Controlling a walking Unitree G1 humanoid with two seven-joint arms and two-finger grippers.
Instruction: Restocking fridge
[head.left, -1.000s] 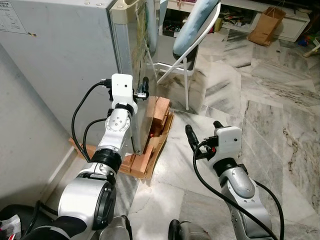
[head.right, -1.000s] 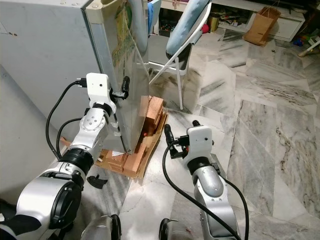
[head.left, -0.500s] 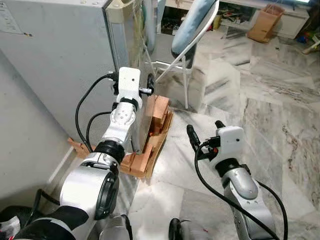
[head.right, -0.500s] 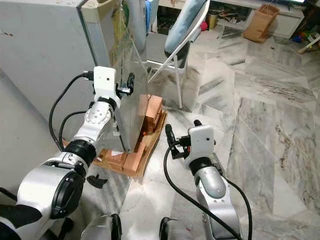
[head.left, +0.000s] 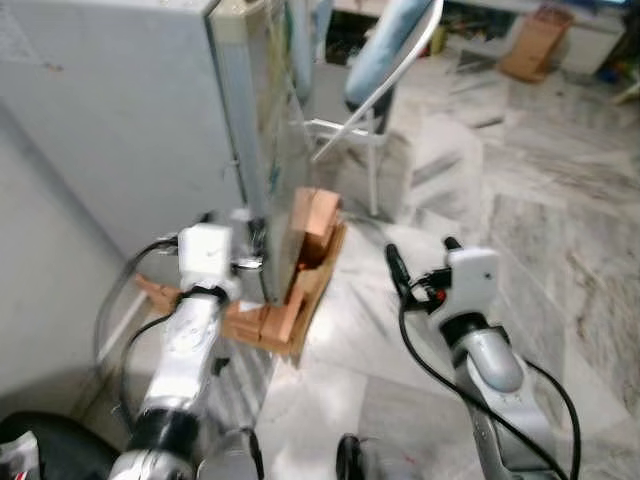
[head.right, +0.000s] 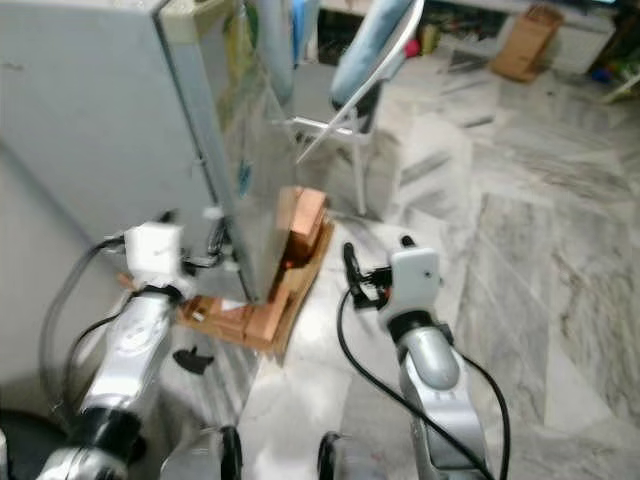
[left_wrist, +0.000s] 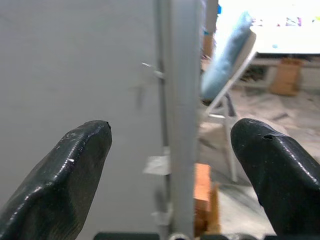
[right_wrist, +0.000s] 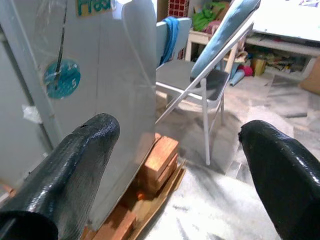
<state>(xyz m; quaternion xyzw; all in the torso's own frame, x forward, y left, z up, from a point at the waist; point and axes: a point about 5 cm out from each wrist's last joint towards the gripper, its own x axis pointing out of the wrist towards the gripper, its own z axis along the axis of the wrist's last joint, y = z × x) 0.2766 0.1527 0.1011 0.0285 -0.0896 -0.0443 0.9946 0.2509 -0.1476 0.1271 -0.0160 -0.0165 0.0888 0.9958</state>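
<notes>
Grey steel makes up the fridge (head.left: 130, 110), which stands at the far left on a stack of wooden blocks (head.left: 300, 270) laid over a wooden board, presumably to keep its base off the marble floor (head.left: 560, 200). Its door (head.right: 262, 150) looks shut, the seam between door and side wall running down the near corner.

The left gripper (left_wrist: 170, 165) sits low at that corner, just beside the seam, and its wrist view shows the two black fingers spread wide with the door edge standing between them but not touched. That pose suits feeling for the edge so the door can be pulled open, which I judge to be the step in hand; restocking itself has not begun, as neither gripper carries any food.

The right gripper (right_wrist: 175, 165) hangs to the right over the floor, well apart from the fridge, fingers also wide and empty, pointing toward the door face and the folding chair (head.left: 385, 60) beyond. It seems parked there to stay out of the door's swing while being ready to help.

Both eye views are blurred, so the exact gap between left fingers and door is hard to judge. The chair stands near the door's far side and could get in the way of a full swing.
</notes>
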